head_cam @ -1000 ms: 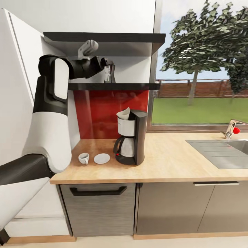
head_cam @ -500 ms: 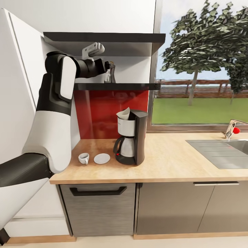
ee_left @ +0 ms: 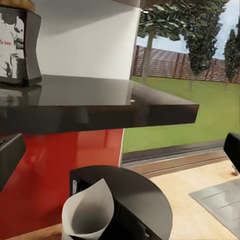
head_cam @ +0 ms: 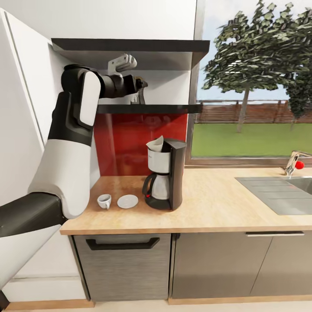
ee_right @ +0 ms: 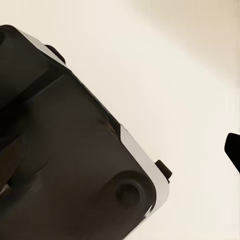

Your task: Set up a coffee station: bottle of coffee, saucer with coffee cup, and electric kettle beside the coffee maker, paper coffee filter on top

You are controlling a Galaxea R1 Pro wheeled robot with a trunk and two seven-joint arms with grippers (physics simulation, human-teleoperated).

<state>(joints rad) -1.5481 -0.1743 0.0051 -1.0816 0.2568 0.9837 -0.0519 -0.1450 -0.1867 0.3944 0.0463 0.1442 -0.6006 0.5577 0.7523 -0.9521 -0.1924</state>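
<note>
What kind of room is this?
A home kitchen, rendered in simulation: wooden counter with a coffee maker, a sink under a garden window, and cabinets below.

The only lettering sits on the label of the bottle of coffee (ee_left: 15, 45), which stands on the kitchen shelf (ee_left: 100, 102) near its wall end, seen in the left wrist view. The label carries a dark picture and a short line of red letters along its left part, too blurred and cropped to read. The coffee maker (head_cam: 167, 173) on the counter shows no readable brand or marks.
</note>
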